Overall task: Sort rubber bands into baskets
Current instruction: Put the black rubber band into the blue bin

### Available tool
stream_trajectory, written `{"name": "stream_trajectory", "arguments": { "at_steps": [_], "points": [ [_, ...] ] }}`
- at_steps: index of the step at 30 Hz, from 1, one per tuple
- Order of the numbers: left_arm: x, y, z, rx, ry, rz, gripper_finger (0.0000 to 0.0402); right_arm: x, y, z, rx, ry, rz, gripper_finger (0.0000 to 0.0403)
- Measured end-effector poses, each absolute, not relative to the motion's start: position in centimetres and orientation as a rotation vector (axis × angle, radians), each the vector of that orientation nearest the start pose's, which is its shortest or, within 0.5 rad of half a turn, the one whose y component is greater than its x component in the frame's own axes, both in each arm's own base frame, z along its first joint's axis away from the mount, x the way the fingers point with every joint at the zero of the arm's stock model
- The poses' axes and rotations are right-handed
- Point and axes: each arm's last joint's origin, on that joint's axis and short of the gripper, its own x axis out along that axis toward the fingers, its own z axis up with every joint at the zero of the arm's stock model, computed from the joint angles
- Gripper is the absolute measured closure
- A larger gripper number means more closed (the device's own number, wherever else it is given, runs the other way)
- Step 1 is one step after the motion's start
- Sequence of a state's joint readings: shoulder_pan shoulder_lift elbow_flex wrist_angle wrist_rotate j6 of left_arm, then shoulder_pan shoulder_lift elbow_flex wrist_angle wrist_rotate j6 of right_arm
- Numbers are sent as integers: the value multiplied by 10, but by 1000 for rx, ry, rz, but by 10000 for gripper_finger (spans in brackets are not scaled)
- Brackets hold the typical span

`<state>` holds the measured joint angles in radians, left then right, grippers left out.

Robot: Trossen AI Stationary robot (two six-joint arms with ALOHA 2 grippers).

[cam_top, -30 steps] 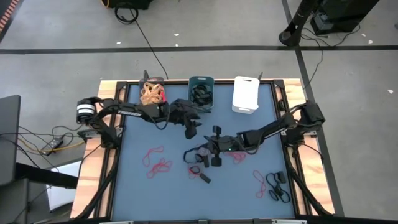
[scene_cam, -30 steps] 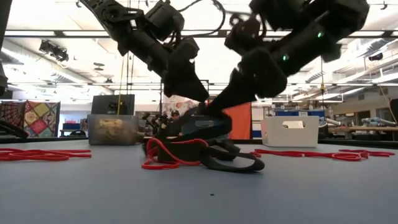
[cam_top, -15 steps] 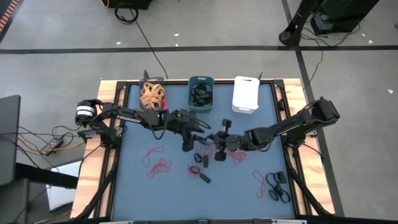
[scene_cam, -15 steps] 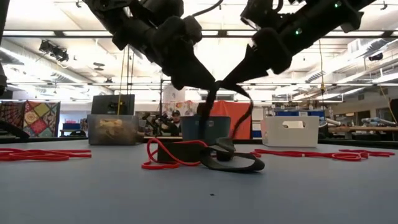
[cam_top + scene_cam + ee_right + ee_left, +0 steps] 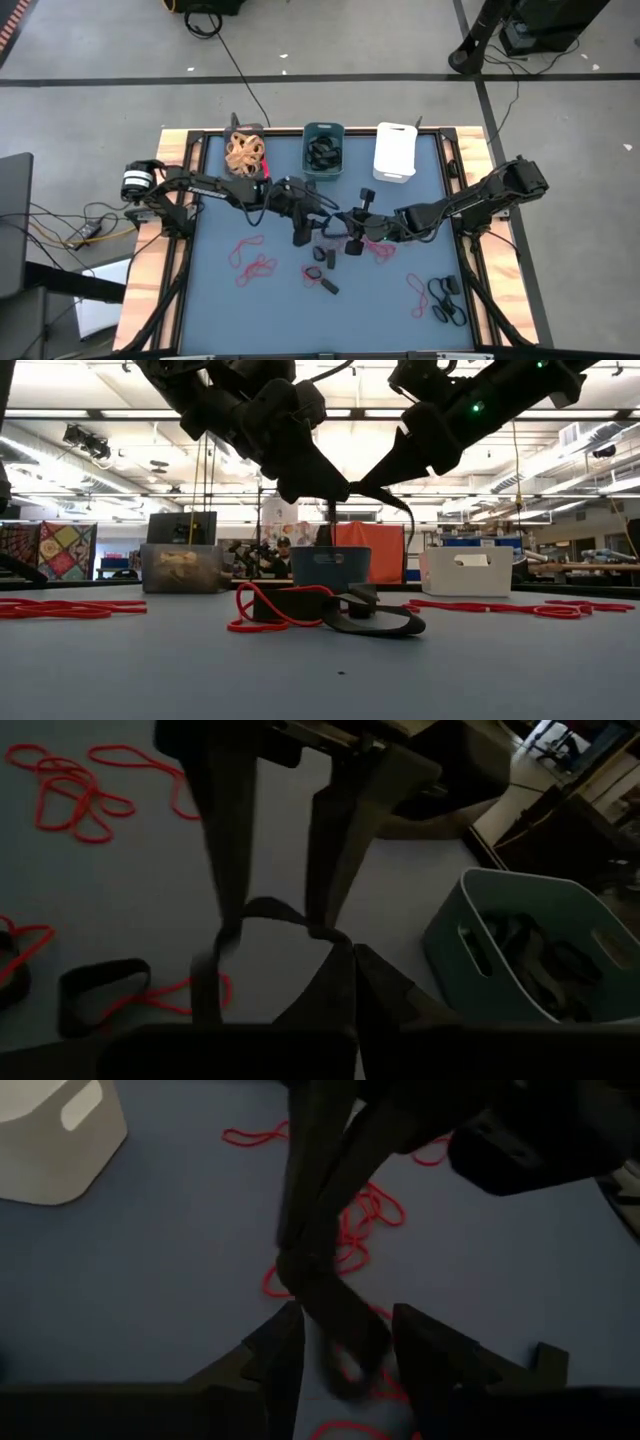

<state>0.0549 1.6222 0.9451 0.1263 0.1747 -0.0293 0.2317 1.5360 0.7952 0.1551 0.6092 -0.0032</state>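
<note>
I see the right gripper (image 5: 340, 222) closed on a soft black band (image 5: 262, 910) at frame centre; the left gripper (image 5: 322, 222) fingers stand apart around its limp loop.

a blue-grey desk (image 5: 280, 295) is seen, framed in pale wood. three baskets are lined up — a dark grey basket (image 5: 243, 150) filled with tan rubber bands (image 5: 241, 153), a teal basket (image 5: 323, 150) with black bands (image 5: 322, 155), and a white basket (image 5: 395, 152). red rubber bands (image 5: 255, 267) and more black ones (image 5: 447, 303) are scattered — both arms are black.
</note>
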Motion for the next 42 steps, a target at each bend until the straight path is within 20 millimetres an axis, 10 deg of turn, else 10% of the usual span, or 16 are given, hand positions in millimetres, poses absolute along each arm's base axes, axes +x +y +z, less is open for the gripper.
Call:
{"name": "stream_trajectory", "arguments": {
  "at_steps": [22,31,42],
  "points": [
    [346,14,213,-102,510,-66,249,306,54,201,-319,496,-392,400],
    [346,15,212,-96,521,-27,383,307,54,201,-321,492,-390,400],
    [347,49,221,-166,501,80,398,304,55,195,-244,549,-338,305]
  ]
}}
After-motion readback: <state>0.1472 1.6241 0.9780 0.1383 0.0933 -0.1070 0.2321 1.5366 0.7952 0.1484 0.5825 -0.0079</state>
